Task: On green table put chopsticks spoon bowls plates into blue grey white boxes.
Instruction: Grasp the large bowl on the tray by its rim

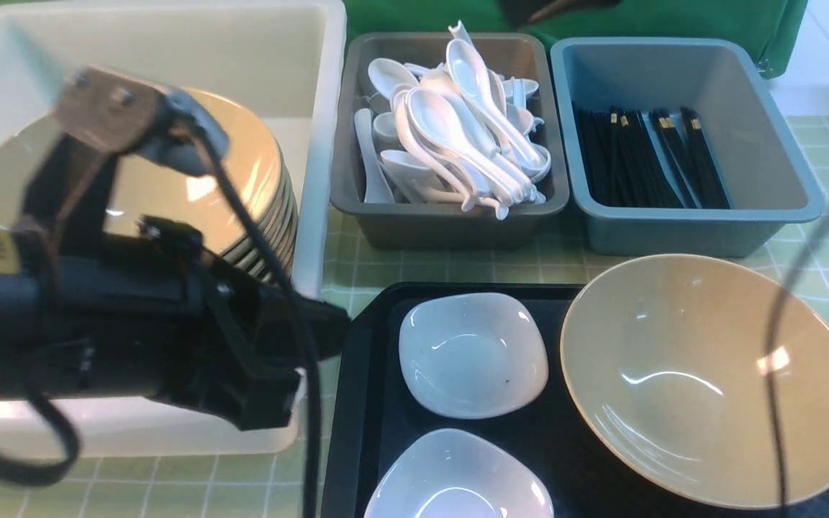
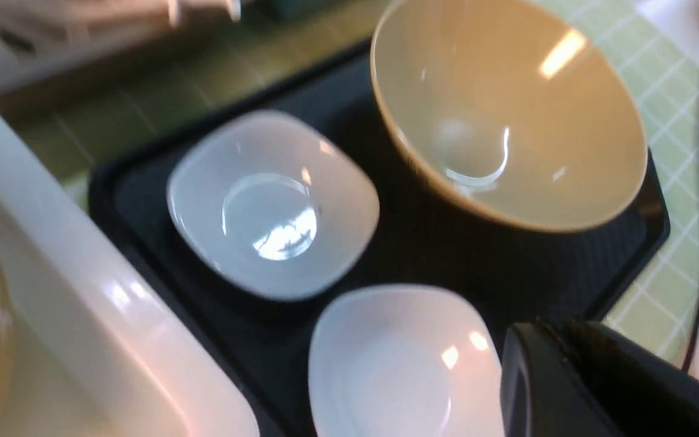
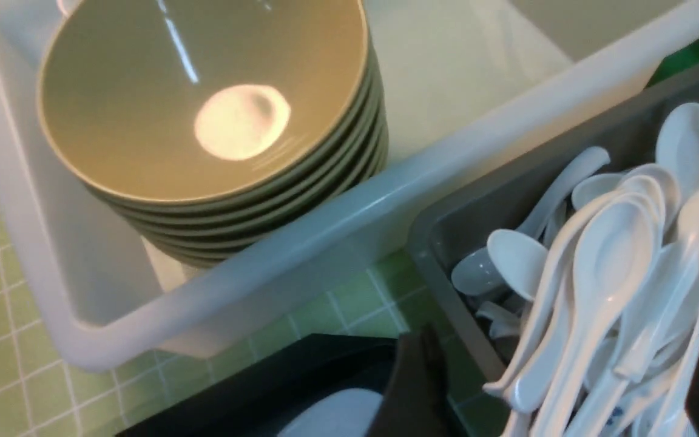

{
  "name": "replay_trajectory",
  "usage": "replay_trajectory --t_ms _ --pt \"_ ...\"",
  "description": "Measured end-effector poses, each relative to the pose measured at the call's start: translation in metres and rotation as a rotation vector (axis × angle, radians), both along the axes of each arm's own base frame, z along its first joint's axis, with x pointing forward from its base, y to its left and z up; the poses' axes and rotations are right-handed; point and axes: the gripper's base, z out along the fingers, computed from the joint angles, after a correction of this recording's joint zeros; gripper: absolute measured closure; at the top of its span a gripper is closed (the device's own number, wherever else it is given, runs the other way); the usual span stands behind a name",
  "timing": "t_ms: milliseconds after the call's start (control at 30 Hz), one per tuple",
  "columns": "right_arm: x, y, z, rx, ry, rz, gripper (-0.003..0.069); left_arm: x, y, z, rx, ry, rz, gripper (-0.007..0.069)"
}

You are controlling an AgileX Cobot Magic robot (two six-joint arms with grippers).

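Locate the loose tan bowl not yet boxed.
Front view: the tan bowl sits on the right half of the black tray, right of the far white dish and just in front of the blue box.

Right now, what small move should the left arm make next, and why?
Probably swing the left gripper off the white box toward the tray and lower it to the left rim of the tan bowl. It carries nothing visible, its camera faces the tray, and that bowl and two white dishes sit there unsorted.
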Motion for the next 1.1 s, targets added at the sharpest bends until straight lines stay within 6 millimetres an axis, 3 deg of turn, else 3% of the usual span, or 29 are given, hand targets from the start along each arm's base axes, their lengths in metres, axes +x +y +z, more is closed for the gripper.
replay_trajectory --t_ms 67,233,267,367,467,567,667,767,867,933,967,1033,1100 --pt "-0.025 -0.008 0.007 -0.015 0.027 -0.038 0.0100 0.006 -0.005 -0.007 0.009 0.052 -0.005 0.0603" --pt "-0.096 -0.029 0.003 -0.090 0.072 -0.089 0.0100 0.024 -0.018 -0.019 0.051 0.150 -0.028 0.0556" --pt "-0.098 -0.030 -0.002 -0.099 0.088 -0.089 0.0100 0.026 -0.019 -0.020 0.054 0.156 -0.028 0.0552" --pt "-0.148 -0.043 -0.015 -0.127 0.104 -0.096 0.0100 0.044 -0.032 -0.021 0.053 0.191 -0.031 0.0476" --pt "-0.195 -0.054 -0.034 -0.123 0.136 -0.119 0.0100 0.059 -0.053 -0.024 0.057 0.213 -0.062 0.0382" --pt "-0.227 -0.061 -0.051 -0.078 0.196 -0.193 0.0100 0.076 -0.084 -0.039 0.092 0.248 -0.114 0.0272" --pt "-0.253 -0.067 -0.067 -0.048 0.214 -0.242 0.0100 0.095 -0.118 -0.058 0.135 0.279 -0.161 0.0178" --pt "-0.266 -0.070 -0.075 -0.038 0.188 -0.258 0.0104 0.123 -0.147 -0.074 0.150 0.313 -0.170 0.0120" --pt "-0.276 -0.073 -0.077 -0.028 0.161 -0.264 0.0161 0.149 -0.170 -0.099 0.173 0.380 -0.170 0.0117" --pt "-0.280 -0.074 -0.076 -0.018 0.153 -0.274 0.0267 0.164 -0.185 -0.110 0.183 0.418 -0.178 0.0117" --pt "-0.281 -0.074 -0.076 -0.016 0.150 -0.275 0.0280 0.167 -0.187 -0.113 0.187 0.426 -0.180 0.0117" --pt "-0.283 -0.075 -0.075 -0.003 0.150 -0.289 0.0468 0.180 -0.199 -0.133 0.217 0.478 -0.189 0.0117" --pt "-0.283 -0.075 -0.074 0.001 0.153 -0.294 0.0571 0.187 -0.205 -0.139 0.231 0.494 -0.206 0.0120"
